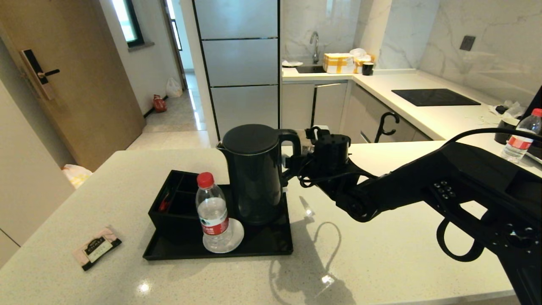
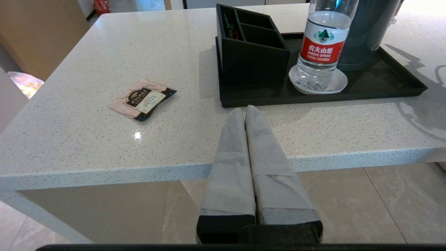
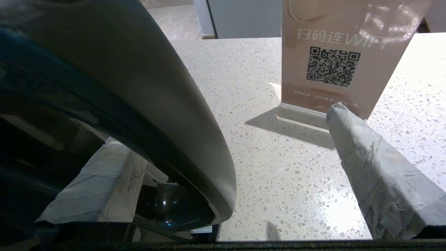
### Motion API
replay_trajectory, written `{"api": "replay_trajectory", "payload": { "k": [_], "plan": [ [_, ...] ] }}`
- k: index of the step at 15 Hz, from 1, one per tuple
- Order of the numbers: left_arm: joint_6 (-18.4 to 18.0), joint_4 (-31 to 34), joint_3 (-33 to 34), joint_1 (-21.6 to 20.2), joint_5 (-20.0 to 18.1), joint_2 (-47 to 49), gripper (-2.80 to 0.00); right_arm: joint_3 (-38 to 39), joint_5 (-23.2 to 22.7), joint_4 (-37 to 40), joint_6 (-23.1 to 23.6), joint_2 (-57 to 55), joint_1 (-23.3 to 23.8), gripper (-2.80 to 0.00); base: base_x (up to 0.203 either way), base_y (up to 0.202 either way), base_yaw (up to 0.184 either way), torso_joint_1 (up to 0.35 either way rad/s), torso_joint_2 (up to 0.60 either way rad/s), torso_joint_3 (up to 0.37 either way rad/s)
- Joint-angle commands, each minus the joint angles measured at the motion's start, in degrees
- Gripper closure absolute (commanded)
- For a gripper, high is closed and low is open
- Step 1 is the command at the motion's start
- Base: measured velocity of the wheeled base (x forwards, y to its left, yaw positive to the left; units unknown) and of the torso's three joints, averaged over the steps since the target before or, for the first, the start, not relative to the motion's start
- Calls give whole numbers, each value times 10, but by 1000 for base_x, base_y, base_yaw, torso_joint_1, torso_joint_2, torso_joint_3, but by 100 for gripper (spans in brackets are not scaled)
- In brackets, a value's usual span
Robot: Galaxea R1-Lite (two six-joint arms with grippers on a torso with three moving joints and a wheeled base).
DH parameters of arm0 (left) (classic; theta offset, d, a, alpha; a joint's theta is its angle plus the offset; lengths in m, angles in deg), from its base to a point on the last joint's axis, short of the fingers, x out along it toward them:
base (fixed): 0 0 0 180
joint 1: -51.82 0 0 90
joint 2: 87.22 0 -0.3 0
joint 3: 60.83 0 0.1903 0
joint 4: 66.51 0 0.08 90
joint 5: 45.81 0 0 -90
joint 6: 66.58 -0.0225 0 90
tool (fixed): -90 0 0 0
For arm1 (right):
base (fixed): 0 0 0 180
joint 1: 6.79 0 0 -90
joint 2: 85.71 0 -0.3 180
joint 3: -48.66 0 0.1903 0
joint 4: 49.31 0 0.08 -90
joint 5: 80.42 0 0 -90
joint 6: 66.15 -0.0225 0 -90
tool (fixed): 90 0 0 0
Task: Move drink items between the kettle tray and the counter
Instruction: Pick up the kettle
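Observation:
The tall matte-black kettle (image 1: 254, 173) stands at the back right of the black tray (image 1: 271, 248), covering its round base. My right gripper (image 1: 295, 159) is at the kettle's loop handle (image 3: 156, 87), open, with one finger inside the loop and the other outside; neither presses the handle. The pale-pink tea sachet (image 1: 96, 248) lies flat on the beige speckled counter (image 1: 381, 254), left of the tray. My left gripper (image 2: 244, 109) hovers shut and empty over the counter's front edge, just before the tray (image 2: 400, 89), with the sachet (image 2: 142, 99) off to its side.
A black divided box (image 1: 173, 207) fills the tray's left end. A clear red-capped water bottle (image 1: 213, 212) stands on a white coaster at the tray's front. A pink WiFi QR sign (image 3: 341, 59) stands on the counter beyond the kettle.

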Motion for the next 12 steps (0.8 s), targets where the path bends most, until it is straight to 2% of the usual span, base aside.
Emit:
{"api": "replay_trajectory", "payload": {
  "k": [1, 3, 4, 12],
  "plan": [
    [0, 0, 0, 0, 0, -1, 0, -1, 1, -2, 0, 1, 0, -280, 0, 0, 0, 0, 0, 0],
    [0, 0, 0, 0, 0, -1, 0, -2, 3, -1, 0, 0, 0, -280, 0, 0, 0, 0, 0, 0],
    [0, 0, 0, 0, 0, -1, 0, -2, 3, -1, 0, -1, 0, 0, 0, 0, 0, 0, 0, 0],
    [0, 0, 0, 0, 0, 0, 0, -2, 1, -2, 0, -4, -1, 0, 0, 0, 0, 0, 0, 0]
  ]
}}
